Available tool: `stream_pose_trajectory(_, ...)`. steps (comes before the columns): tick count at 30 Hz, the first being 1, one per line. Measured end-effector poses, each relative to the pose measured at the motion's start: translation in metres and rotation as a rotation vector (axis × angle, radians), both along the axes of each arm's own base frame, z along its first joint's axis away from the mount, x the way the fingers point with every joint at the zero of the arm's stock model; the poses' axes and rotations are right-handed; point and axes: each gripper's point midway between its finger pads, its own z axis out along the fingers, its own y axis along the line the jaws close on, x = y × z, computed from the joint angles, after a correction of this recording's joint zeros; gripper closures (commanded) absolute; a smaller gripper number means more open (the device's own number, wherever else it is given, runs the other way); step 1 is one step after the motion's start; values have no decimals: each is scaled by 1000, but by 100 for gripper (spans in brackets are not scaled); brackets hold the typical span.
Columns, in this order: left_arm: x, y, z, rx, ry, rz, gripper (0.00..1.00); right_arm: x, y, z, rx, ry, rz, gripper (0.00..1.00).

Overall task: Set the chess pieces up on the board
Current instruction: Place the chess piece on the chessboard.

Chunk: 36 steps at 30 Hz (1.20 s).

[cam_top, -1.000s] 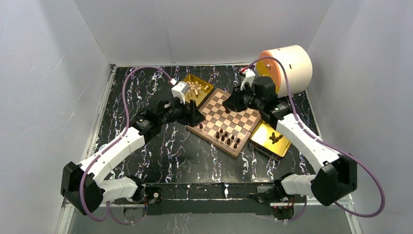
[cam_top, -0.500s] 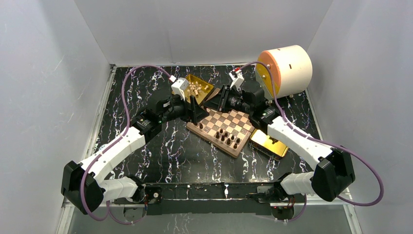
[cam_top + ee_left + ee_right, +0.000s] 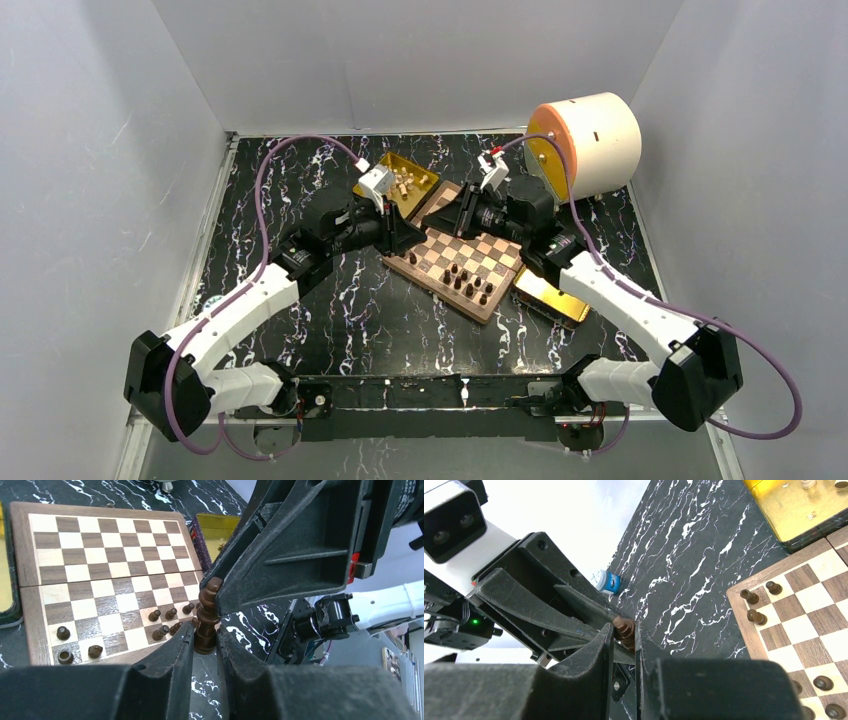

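A dark brown chess piece (image 3: 208, 611) hangs in the air beside the board (image 3: 497, 247) at its left corner, held from both ends. My left gripper (image 3: 205, 636) is shut on its base. My right gripper (image 3: 623, 630) is shut on its upper part (image 3: 625, 628). In the top view the two grippers, left (image 3: 412, 233) and right (image 3: 448, 220), meet tip to tip. Several dark pieces (image 3: 466, 281) stand on the board's near squares. Pale cream pieces (image 3: 403, 181) lie in a gold tray behind the left gripper.
A second gold tray (image 3: 549, 291) lies at the board's right edge, partly under my right arm. A large cream and orange cylinder (image 3: 590, 138) stands at the back right. A small blue-and-white cap (image 3: 608, 581) lies on the black marbled table.
My right gripper swung left from over the board's far edge, carrying the dark piece to the left gripper. The left gripper's fingers came together on the piece's base.
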Motion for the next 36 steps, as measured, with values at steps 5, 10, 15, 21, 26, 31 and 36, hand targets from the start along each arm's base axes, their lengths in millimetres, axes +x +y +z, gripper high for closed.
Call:
stream_pose_trajectory(5, -9, -3, 2, 20, -70, -83, 99, -14, -8, 3, -29, -51, 38, 89)
stream_pose_trajectory(10, -18, -7, -2, 42, -112, -170, 99, -27, -13, -1, -76, -95, 101, 89)
stream_pose_trajectory(15, -24, -11, -20, 74, -84, -236, 84, -34, -17, -17, -138, -87, 136, 93)
stream_pose_trajectory(21, -17, -6, -39, 140, -65, -203, 41, -31, -22, -32, -194, -73, 118, 94)
stream_pose_trajectory(26, 3, 13, -52, 232, -57, -57, 19, -22, -29, -49, -253, -99, 68, 94)
stream_pose_trajectory(31, 14, 38, -55, 317, -75, 69, 11, -8, -35, -67, -326, -143, 31, 94)
stream_pose_trajectory(36, 13, 63, -56, 395, -119, 137, 10, 7, -31, -83, -372, -181, 21, 94)
